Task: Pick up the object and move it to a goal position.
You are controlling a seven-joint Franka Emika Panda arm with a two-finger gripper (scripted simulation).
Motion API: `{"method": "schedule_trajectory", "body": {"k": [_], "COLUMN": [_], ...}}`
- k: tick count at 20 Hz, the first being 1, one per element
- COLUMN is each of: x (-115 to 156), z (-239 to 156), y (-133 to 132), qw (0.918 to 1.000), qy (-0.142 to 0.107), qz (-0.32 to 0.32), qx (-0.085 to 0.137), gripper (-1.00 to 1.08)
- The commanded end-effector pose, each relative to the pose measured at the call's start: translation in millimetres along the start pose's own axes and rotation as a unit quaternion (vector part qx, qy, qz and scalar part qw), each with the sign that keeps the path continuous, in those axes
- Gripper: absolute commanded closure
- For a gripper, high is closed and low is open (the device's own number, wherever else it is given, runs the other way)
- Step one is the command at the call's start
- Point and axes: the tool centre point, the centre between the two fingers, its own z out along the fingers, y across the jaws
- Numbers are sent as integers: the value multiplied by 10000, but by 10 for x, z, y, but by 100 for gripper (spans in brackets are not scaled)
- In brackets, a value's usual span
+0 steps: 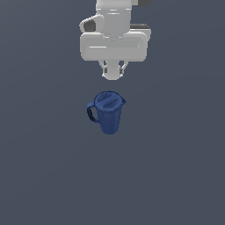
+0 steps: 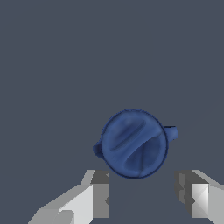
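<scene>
Pitcher (image 1: 108,112) upright at frame centre; end effector (image 1: 113,72) above it, fingers (image 2: 99,194) spread wide, holding nothing.

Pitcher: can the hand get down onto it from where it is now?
Probably yes. The pitcher stands upright alone on the bare surface, the hand is above it, fingers spread apart, nothing between them.

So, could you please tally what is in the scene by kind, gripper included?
Dark blue pitcher: 1
Gripper: 1, jaws open, apart from the pitcher
Total: 2
</scene>
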Motion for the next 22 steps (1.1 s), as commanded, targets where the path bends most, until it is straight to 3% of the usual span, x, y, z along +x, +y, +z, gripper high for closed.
{"method": "schedule_trajectory", "body": {"k": [1, 11, 22], "x": [17, 17, -107], "z": [-168, -1084, -1910], "y": [27, 237, 675], "qw": [9998, 9924, 9684], "qy": [127, 770, 1210], "qz": [122, 845, 1716], "qx": [35, 456, 1345], "gripper": [-20, -20, -20]}}
